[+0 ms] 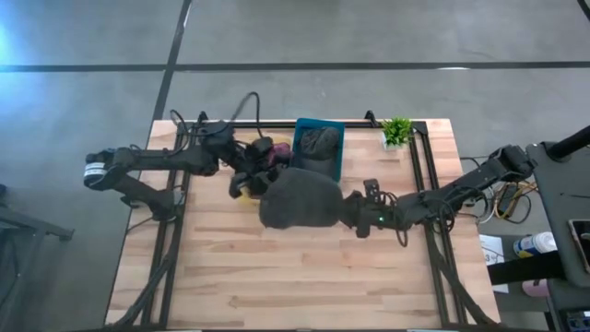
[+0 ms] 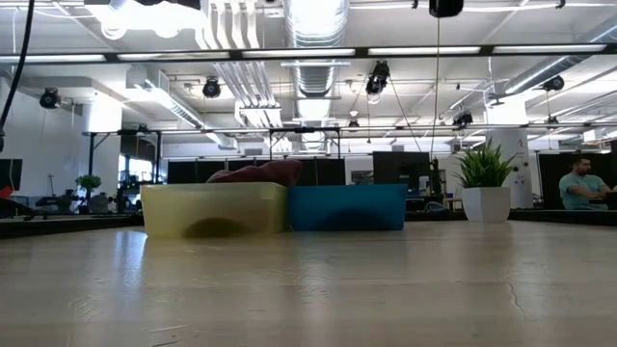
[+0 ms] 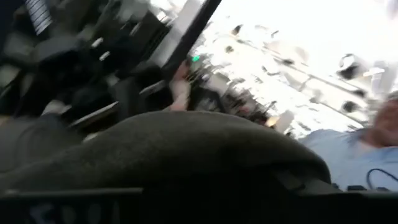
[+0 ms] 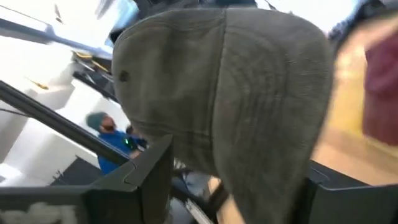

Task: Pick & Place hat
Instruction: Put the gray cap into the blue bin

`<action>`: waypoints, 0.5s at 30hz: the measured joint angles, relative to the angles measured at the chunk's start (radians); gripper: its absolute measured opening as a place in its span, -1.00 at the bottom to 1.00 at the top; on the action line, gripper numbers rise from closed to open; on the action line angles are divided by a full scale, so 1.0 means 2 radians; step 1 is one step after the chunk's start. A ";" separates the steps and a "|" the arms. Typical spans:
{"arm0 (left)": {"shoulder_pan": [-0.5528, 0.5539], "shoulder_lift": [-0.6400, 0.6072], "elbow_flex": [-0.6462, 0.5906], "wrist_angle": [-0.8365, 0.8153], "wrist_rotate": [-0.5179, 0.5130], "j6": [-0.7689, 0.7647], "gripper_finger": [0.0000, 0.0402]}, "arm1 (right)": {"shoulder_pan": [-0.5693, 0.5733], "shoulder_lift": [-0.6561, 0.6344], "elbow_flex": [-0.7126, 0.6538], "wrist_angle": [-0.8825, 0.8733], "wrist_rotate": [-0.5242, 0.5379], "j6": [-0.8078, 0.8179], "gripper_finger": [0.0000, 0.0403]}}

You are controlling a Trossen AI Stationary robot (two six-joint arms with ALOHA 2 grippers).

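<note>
Writing: none legible on the hat, the bins or the arms.
Hat: dark grey cap, held up over the middle of the table, just in front of the blue bin; fills most of the right wrist view, with seams and a small eyelet showing.
Right gripper: reaching in from the table's right side, at the hat's right edge; fingers on either side of the fabric, part open.
Left gripper: stretched in from the table's left, at the hat's upper left edge, over the yellow bin; the hat's curved grey surface lies right across its wrist view; the fingers are part open.
Blue bin: toward the back of the table, a second dark hat inside.
Yellow bin: just left of the blue one, touching it in the low view; a maroon item rises above its rim.
Plant: small green one in a white pot, back right of the table.
Person: seated far off in the room, at the low view's right edge.
</note>
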 joint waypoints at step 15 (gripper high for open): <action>-0.017 0.010 -0.126 -0.070 -0.067 0.053 -0.34 | 0.015 0.048 -0.003 -0.133 -0.091 0.104 -0.74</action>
